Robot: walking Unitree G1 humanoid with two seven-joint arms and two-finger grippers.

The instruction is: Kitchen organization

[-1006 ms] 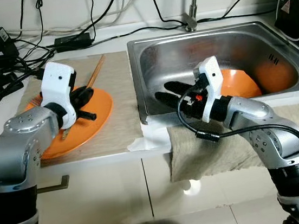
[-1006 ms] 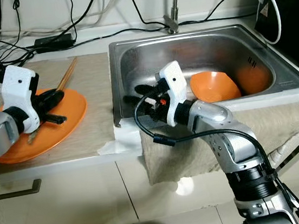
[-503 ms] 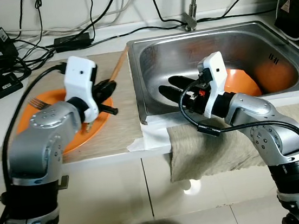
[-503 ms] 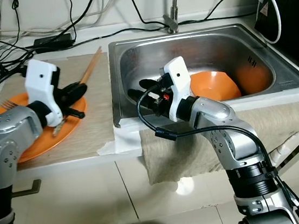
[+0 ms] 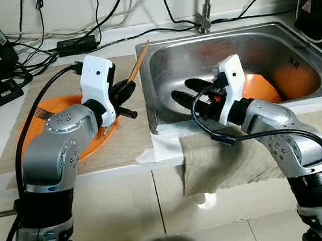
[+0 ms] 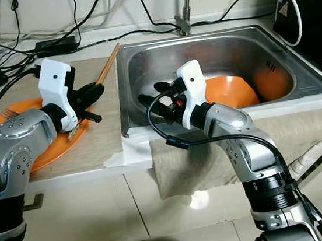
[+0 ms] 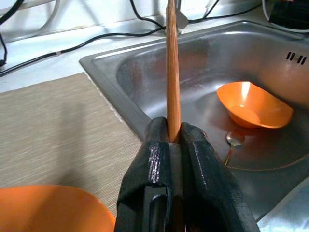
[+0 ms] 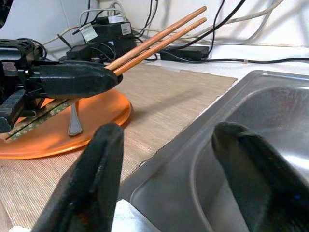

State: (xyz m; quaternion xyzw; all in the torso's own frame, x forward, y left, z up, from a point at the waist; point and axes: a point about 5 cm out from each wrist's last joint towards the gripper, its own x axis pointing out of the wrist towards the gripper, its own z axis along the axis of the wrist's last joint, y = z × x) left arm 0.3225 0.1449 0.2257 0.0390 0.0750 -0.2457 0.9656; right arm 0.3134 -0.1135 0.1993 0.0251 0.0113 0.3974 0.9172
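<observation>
Left end effector [image 5: 123, 91] clamps our chopsticks [image 5: 138, 61], tips toward 1 o'clock over the sink [image 5: 158, 50] rim | right end effector [image 5: 188, 91] gapes, holding nothing, above the sink | orange bowl [image 7: 253, 106], spoon [image 7: 233, 140] already there; fork [image 5: 42, 113], plate [image 5: 102, 140] remain on the tabletop at 9 o'clock.

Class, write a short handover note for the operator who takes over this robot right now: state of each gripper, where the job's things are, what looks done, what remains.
Left gripper: shut on the wooden chopsticks, held above the mat's edge beside the sink, tips angled toward the basin.
Right gripper: open, empty, above the sink's left side.
Orange plate on the mat holds a fork. Orange bowl and spoon sit in the sink.
Done: chopsticks lifted off the plate.
Left: probably pass or place the chopsticks, then deal with fork, plate, bowl and spoon.
</observation>
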